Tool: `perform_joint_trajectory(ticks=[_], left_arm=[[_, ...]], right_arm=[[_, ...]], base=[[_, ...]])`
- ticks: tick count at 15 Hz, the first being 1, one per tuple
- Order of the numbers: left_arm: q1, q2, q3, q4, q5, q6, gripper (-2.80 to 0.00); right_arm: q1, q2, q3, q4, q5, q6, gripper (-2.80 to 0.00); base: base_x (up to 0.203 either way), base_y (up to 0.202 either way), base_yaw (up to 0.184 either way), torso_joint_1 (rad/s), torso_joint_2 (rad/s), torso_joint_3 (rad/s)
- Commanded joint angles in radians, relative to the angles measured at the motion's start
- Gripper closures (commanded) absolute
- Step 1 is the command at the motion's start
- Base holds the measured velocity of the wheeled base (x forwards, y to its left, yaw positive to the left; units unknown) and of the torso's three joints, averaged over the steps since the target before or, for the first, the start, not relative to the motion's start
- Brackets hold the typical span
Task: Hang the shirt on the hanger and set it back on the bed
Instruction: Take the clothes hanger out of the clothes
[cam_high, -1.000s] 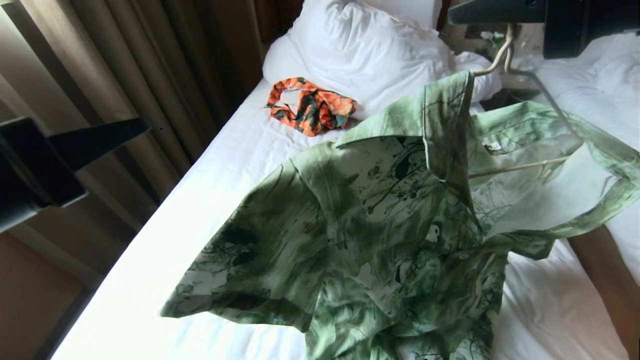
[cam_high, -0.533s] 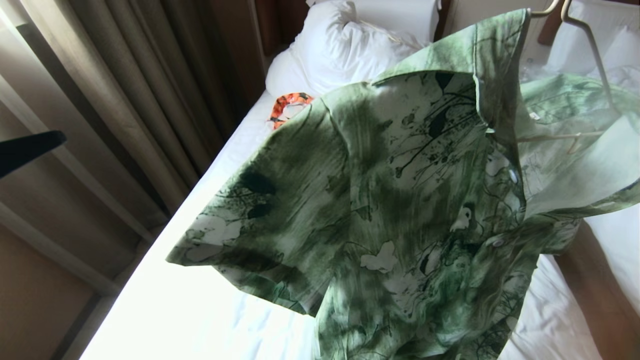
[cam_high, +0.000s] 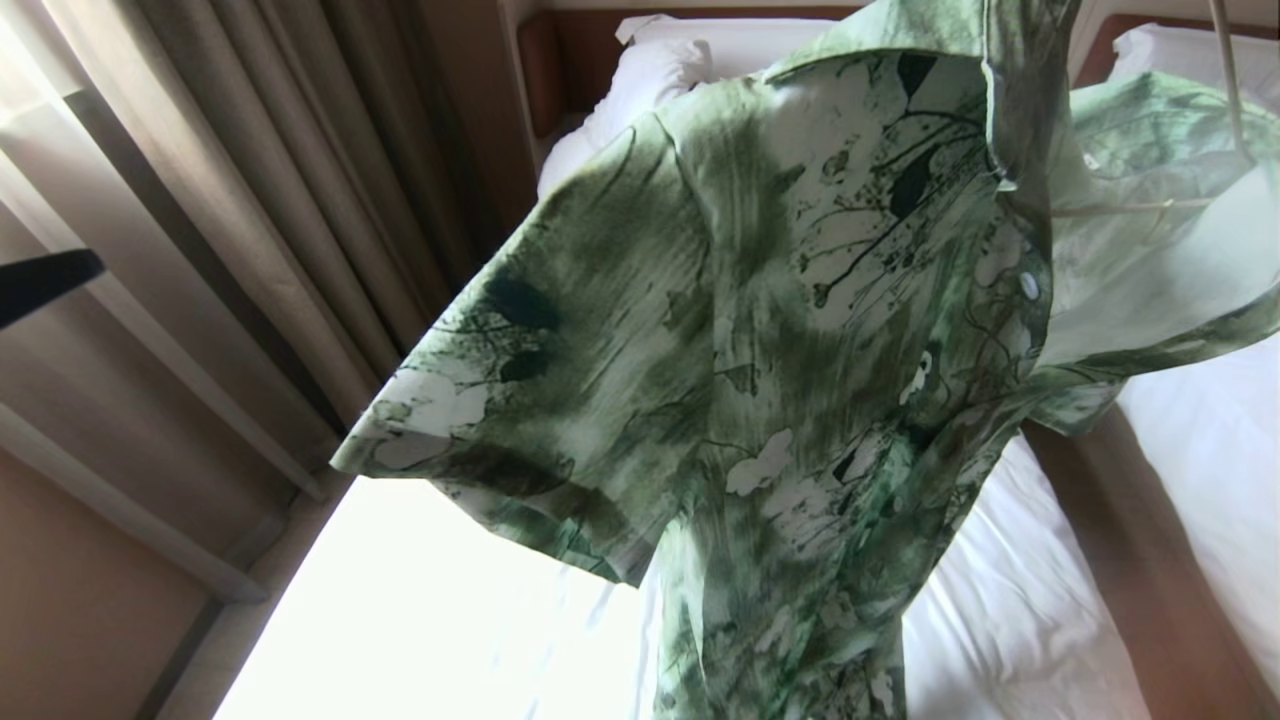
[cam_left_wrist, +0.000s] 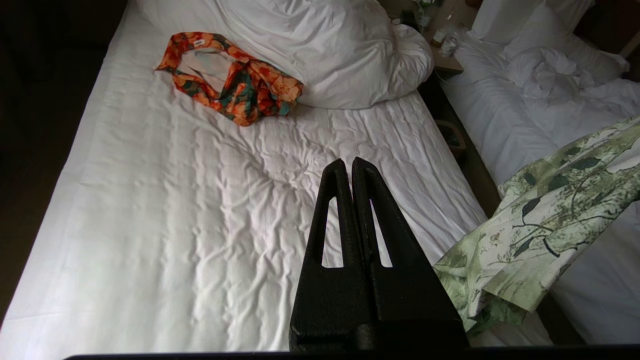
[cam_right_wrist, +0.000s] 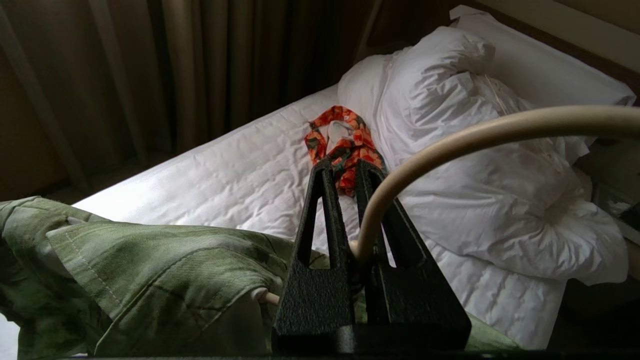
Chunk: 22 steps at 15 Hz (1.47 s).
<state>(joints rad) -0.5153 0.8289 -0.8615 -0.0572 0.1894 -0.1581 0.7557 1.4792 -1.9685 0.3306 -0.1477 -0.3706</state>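
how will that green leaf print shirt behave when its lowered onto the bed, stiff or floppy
Probably floppy: the shirt drapes in soft folds off the hanger, which the right gripper pinches by its hook. It looks thin and light, so its sleeve may fold under on the bed. It could slide along the smooth hanger wire if tilted.

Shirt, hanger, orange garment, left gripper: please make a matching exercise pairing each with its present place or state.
1. shirt
2. hanger
3. orange garment
4. left gripper

A. shut, holding nothing
B. lies beside the pillow on the bed
C. clamped in the right gripper
D. draped on the hanger, lifted above the bed

Pairs: 1-D, 2-C, 3-B, 4-A
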Motion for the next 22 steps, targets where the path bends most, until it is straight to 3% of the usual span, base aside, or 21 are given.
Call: perform_joint_trajectory(ticks=[1, 8, 10, 13, 18, 19, 22], left_arm=[[-0.002, 0.001, 0.001, -0.003, -0.001, -0.001, 0.00], [-0.014, 0.013, -0.005, 0.003, -0.001, 0.000, 0.00], [-0.051, 0.025, -0.007, 0.017, 0.005, 0.010, 0.00], [-0.080, 0.062, -0.097, 0.141, 0.001, 0.025, 0.00], [-0.171, 0.113, -0.141, 0.158, -0.001, 0.030, 0.00], [-0.191, 0.113, -0.137, 0.161, 0.001, 0.031, -2.80], [-0.253, 0.110, -0.125, 0.164, 0.001, 0.060, -2.80]], right_arm=[[-0.001, -0.002, 0.000, -0.026, -0.001, -0.023, 0.00], [-0.016, -0.003, 0.011, -0.073, 0.000, -0.024, 0.00], [-0.033, -0.010, 0.033, -0.065, 0.000, -0.010, 0.00], [-0.039, -0.010, 0.037, 0.001, -0.019, 0.022, 0.00], [-0.062, 0.033, 0.033, 0.003, -0.034, 0.047, 0.00], [-0.063, 0.041, 0.034, 0.002, -0.051, 0.048, 0.00], [-0.069, 0.065, 0.033, 0.001, -0.056, 0.050, 0.00]], base=[[0.000, 0.000, 0.000, 0.194, -0.48, -0.290], [0.000, 0.000, 0.000, 0.147, -0.36, -0.208], [0.000, 0.000, 0.000, 0.005, -0.02, -0.015], [0.000, 0.000, 0.000, 0.000, 0.00, 0.000], [0.000, 0.000, 0.000, 0.000, 0.00, 0.000], [0.000, 0.000, 0.000, 0.000, 0.00, 0.000], [0.000, 0.000, 0.000, 0.000, 0.00, 0.000]])
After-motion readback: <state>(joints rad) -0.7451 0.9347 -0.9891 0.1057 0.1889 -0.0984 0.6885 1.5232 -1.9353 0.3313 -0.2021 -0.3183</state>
